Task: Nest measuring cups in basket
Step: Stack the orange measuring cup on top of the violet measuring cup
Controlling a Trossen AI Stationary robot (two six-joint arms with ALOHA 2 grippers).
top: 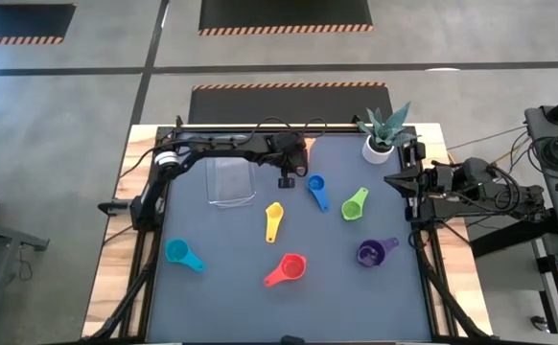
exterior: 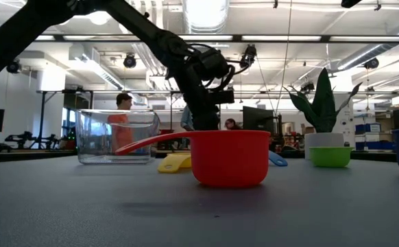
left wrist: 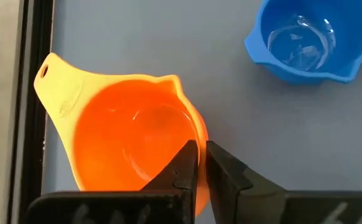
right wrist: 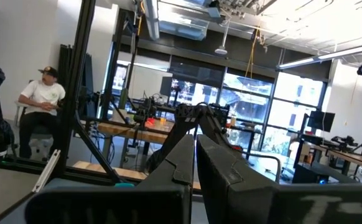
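My left gripper (top: 294, 159) reaches along the table's far edge and is shut on the orange cup (left wrist: 131, 140), which also shows beside the wrist (top: 302, 150). The blue cup (top: 317, 189) lies just nearer, mouth up. The green (top: 356, 203), yellow (top: 273, 221), red (top: 286, 270), purple (top: 375, 252) and teal (top: 181, 254) cups rest on the mat. The clear basket (top: 231, 182) stands left of my left gripper with nothing in it. In the low view the red cup (exterior: 230, 158) hides the left fingertips. My right gripper (right wrist: 195, 134) waits shut at the table's right edge (top: 408, 182). My left gripper pinches the orange cup's rim wall (left wrist: 199, 142) on the side opposite its handle (left wrist: 53, 81). One finger (left wrist: 184, 165) is inside the bowl and the other (left wrist: 224, 168) outside. The fingers come from above, slanting from the table's left. The cup is mouth up; whether it is off the mat, I cannot tell.
A white plant pot (top: 378, 149) with a spiky plant stands at the far right corner. The table's far rail (left wrist: 32, 37) runs close beside the orange cup's handle. Bare mat lies between the basket and the teal cup. People sit in the room beyond.
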